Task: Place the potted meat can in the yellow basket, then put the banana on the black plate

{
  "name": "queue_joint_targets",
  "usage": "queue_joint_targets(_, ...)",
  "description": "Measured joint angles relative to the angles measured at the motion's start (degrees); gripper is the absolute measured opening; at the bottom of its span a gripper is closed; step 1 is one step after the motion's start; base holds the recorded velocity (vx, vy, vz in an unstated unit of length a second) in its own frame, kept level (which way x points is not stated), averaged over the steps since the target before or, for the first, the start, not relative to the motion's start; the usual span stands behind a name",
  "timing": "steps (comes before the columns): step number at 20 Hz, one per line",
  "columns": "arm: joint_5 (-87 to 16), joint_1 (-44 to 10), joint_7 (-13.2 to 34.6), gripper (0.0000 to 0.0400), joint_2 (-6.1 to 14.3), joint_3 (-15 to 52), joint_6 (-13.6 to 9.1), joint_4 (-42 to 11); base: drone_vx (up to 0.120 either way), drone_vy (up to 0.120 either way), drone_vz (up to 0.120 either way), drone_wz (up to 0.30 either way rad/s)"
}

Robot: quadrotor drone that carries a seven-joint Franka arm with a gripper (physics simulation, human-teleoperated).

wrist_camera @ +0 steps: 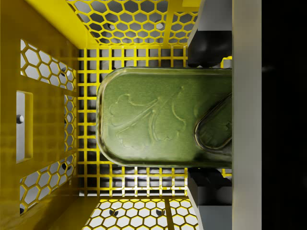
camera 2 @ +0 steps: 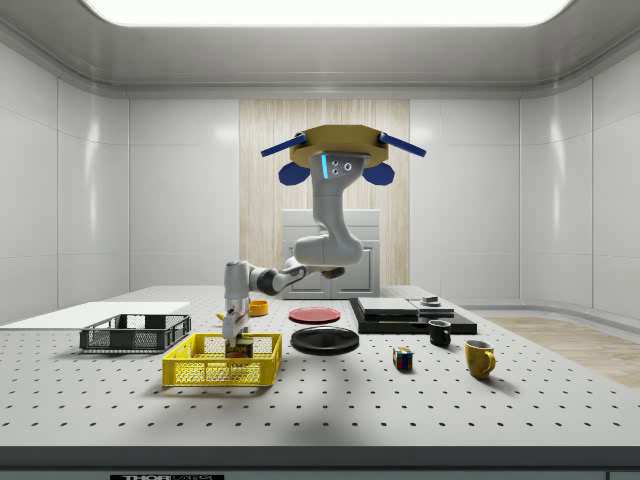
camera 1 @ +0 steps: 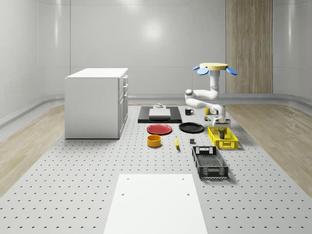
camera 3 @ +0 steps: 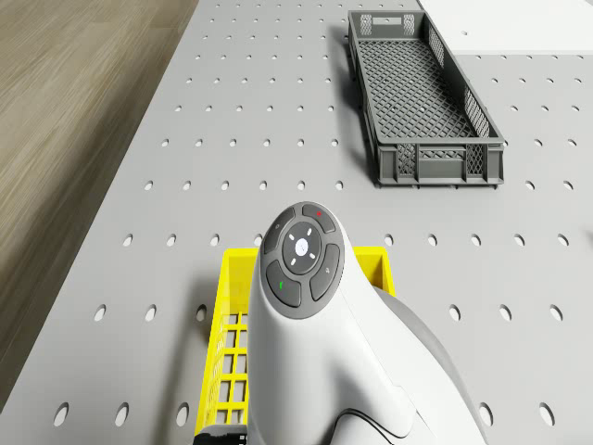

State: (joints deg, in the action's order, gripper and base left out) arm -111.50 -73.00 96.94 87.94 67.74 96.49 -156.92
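The drone (camera 2: 336, 152) hovers above the perforated grey surface (camera 1: 73, 185) with its white arm reaching down into the yellow mesh basket (camera 1: 223, 137), where the gripper (wrist_camera: 211, 117) pinches the green, embossed potted meat can (wrist_camera: 163, 117) between dark fingers (wrist_camera: 206, 45) just over the basket's grid floor. To my eye, the right thing is to lower it onto the floor and spread the fingers without nudging the walls. The can lies flat, its long axis across the fingers' line of closing.

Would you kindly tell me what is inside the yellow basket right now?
The green potted meat can sits inside the yellow plastic mesh basket, between the end effector fingers. The can covers the floor directly beneath it.
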Motion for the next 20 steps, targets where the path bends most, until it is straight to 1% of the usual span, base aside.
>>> queue_joint_targets(3,-0.06,0.02,-0.19,0.0368,-0.13,-0.12,0.00,0.05,0.000,0.000,0.013,0.000)
queue_joint_targets(6,0.46,0.21,-0.33,0.0385,-0.20,0.43,-0.31,-0.18,0.000,0.000,0.120,0.000)
queue_joint_targets(10,0.79,0.34,-0.44,0.0395,-0.29,0.78,-0.55,-0.33,0.000,0.000,0.120,0.000)
queue_joint_targets(12,0.86,0.38,-0.47,0.0397,-0.33,0.87,-0.62,-0.36,0.120,-0.100,0.080,0.000)
queue_joint_targets(20,0.93,0.48,-0.56,0.0400,-0.49,0.98,-0.81,-0.42,0.120,-0.120,0.000,0.000)
